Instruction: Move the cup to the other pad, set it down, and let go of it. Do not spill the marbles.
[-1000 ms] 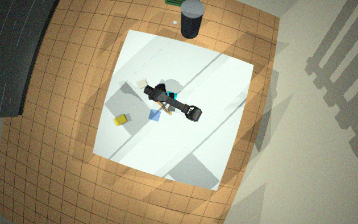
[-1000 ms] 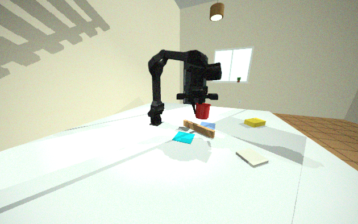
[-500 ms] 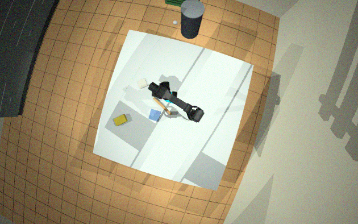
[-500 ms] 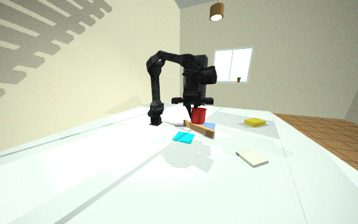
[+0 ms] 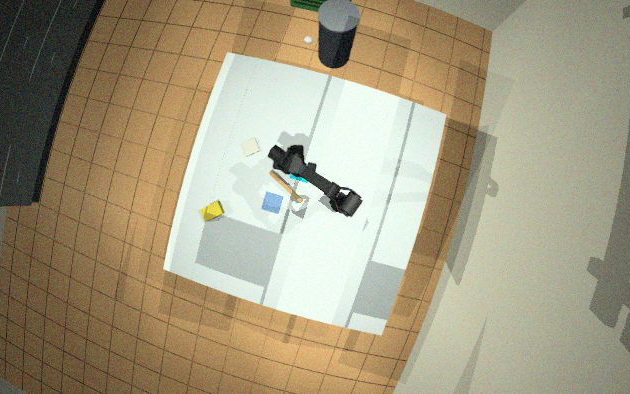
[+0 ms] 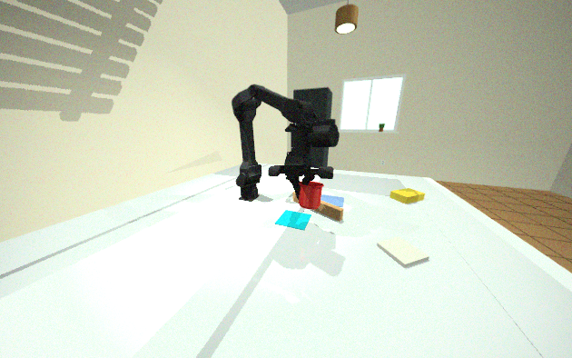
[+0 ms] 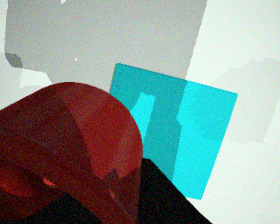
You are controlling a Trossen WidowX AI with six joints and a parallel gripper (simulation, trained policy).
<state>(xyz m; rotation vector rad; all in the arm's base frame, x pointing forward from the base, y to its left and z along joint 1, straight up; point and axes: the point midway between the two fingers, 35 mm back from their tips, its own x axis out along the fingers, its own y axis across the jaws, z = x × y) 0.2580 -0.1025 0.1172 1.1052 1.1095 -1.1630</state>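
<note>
My gripper (image 6: 303,183) is shut on the red cup (image 6: 310,196) (image 7: 108,132), which hangs nearly upright just above the table. In the exterior view the cup is behind the cyan pad (image 6: 293,220) (image 7: 203,140) (image 5: 296,177) and in front of part of the wooden bar. In the wrist view the pad shows beside the cup, partly hidden by the cup and a black finger. In the top view the arm hides the cup. The blue pad (image 5: 272,202) (image 6: 335,200) lies beside the bar. Marbles cannot be made out clearly inside the dark cup.
The wooden bar (image 5: 285,186) (image 6: 331,212) lies between the two pads. A cream tile (image 5: 250,147) (image 6: 402,252) and a yellow block (image 5: 212,211) (image 6: 407,195) lie on the white table (image 5: 315,270). Shadows cross the table.
</note>
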